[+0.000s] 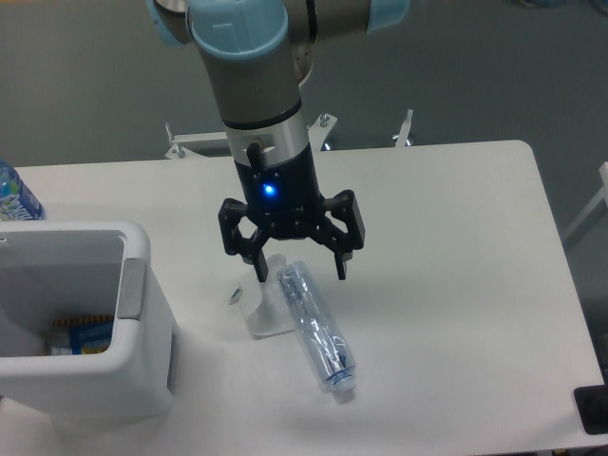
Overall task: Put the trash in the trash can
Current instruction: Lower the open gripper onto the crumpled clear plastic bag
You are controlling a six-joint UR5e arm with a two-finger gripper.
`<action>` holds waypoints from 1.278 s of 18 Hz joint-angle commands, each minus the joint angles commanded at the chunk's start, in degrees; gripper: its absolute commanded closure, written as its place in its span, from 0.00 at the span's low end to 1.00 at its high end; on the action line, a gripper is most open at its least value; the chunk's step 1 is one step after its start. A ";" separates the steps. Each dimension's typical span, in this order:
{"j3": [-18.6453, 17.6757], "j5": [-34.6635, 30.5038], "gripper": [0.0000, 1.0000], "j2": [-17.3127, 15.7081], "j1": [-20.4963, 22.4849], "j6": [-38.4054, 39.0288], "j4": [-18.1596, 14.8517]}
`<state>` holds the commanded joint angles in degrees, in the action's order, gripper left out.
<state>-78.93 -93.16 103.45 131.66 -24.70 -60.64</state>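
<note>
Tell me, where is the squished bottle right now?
The crushed bottle lies on the white table near the middle, just below the open gripper, with the trash can off to its left in the picture.

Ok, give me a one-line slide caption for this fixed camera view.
Open hand poised over the crushed bottle and plastic piece on the table, white bin alongside.

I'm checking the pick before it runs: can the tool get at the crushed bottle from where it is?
Probably yes. The tool hangs open right over the upper end of the crushed bottle, which lies flat on the table. Only the flat plastic piece lies beside it; nothing covers it.
</note>
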 joint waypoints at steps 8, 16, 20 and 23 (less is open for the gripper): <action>-0.97 0.09 0.00 0.00 -0.09 0.70 0.53; -6.41 0.00 0.00 -0.17 -0.09 0.88 0.97; -10.89 0.09 0.00 -0.61 -0.44 -1.22 1.05; -14.14 0.17 0.00 -0.97 -0.61 -6.49 1.14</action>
<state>-93.07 -92.99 102.48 131.05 -31.19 -59.50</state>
